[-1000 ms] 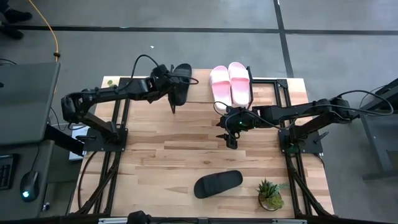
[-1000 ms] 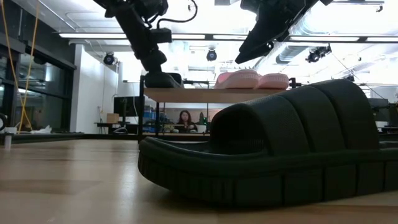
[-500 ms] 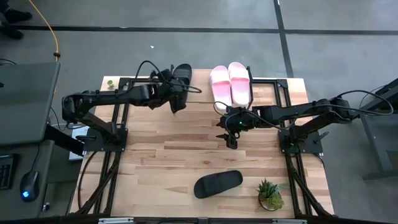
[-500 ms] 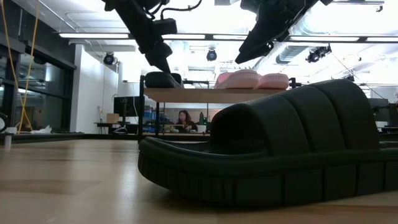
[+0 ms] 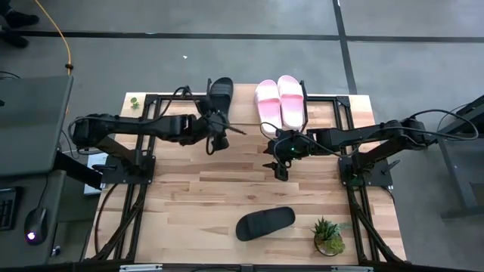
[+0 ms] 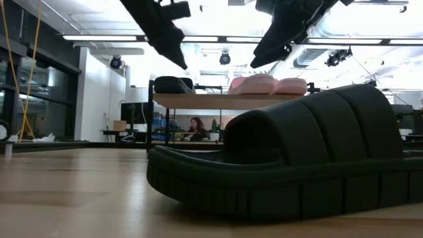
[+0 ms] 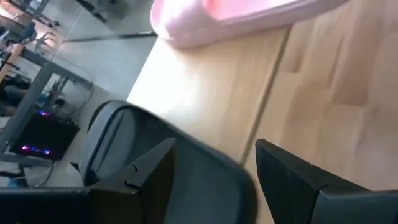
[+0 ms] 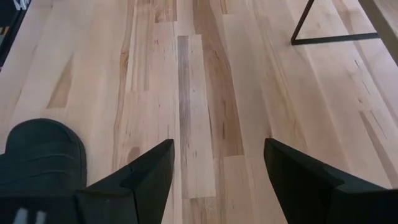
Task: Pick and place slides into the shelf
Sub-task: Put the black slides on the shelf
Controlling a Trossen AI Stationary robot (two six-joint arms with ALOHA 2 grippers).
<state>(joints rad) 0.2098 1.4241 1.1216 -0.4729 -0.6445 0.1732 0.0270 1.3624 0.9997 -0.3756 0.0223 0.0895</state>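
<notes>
We see the small light-wood shelf with black metal legs (image 5: 249,113) at 12 o'clock on the wooden tabletop (image 5: 189,196). On its top board sit one black open-toe slide (image 5: 221,91) at the left end and two light pink slides (image 5: 280,102) side by side toward the right. The other black slide (image 5: 265,223) lies on the tabletop at 6 o'clock, nothing blocking it. A small green potted plant (image 5: 329,236) stands just beside it at 5 o'clock. The left gripper (image 5: 215,140) hovers near the shelved black slide, fingers spread, empty. The right gripper (image 5: 280,171) hangs at centre, fingers spread, empty.
</notes>
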